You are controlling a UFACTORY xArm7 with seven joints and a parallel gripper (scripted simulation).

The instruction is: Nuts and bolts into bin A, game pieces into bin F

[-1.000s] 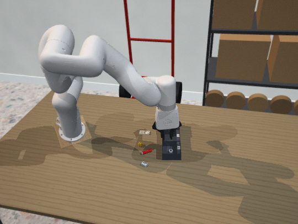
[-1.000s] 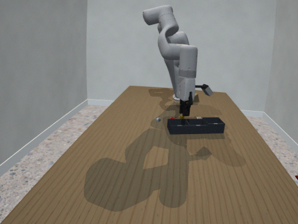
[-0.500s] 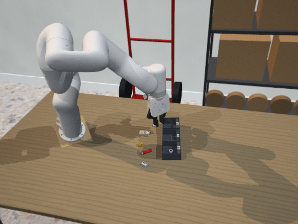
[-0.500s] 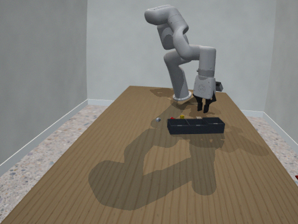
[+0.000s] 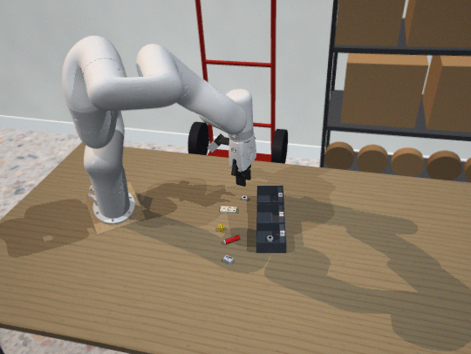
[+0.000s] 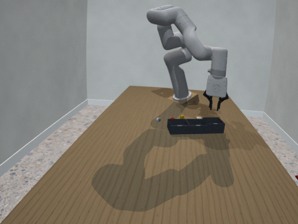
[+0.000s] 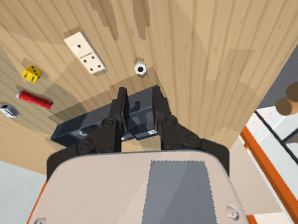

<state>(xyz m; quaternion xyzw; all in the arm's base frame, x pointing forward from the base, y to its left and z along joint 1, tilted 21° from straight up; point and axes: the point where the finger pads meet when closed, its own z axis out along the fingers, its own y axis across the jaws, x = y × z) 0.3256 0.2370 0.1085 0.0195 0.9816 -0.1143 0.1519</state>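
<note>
My gripper [image 5: 241, 183] [image 6: 214, 108] [image 7: 140, 96] is open and empty. It hangs above the table near the far end of the black row of three bins [image 5: 270, 249] [image 6: 193, 129] [image 7: 75, 131]. A grey nut [image 5: 269, 238] lies in the nearest bin. Another grey nut [image 5: 244, 198] [image 7: 140, 68] lies on the table just below and beside the gripper. A white domino [image 5: 228, 209] [image 7: 85, 53] [image 6: 198, 117], a yellow die [image 5: 221, 228] [image 7: 31, 74] [image 6: 182, 117], a red cylinder [image 5: 231, 239] [image 7: 35, 99] and a small grey metal piece [image 5: 228, 260] [image 7: 8, 110] [image 6: 158, 119] lie left of the bins. I cannot read the bin labels.
The arm's base [image 5: 111, 209] stands at the table's left. A red hand truck [image 5: 237, 65] and a shelf with cardboard boxes [image 5: 384, 87] stand behind the table.
</note>
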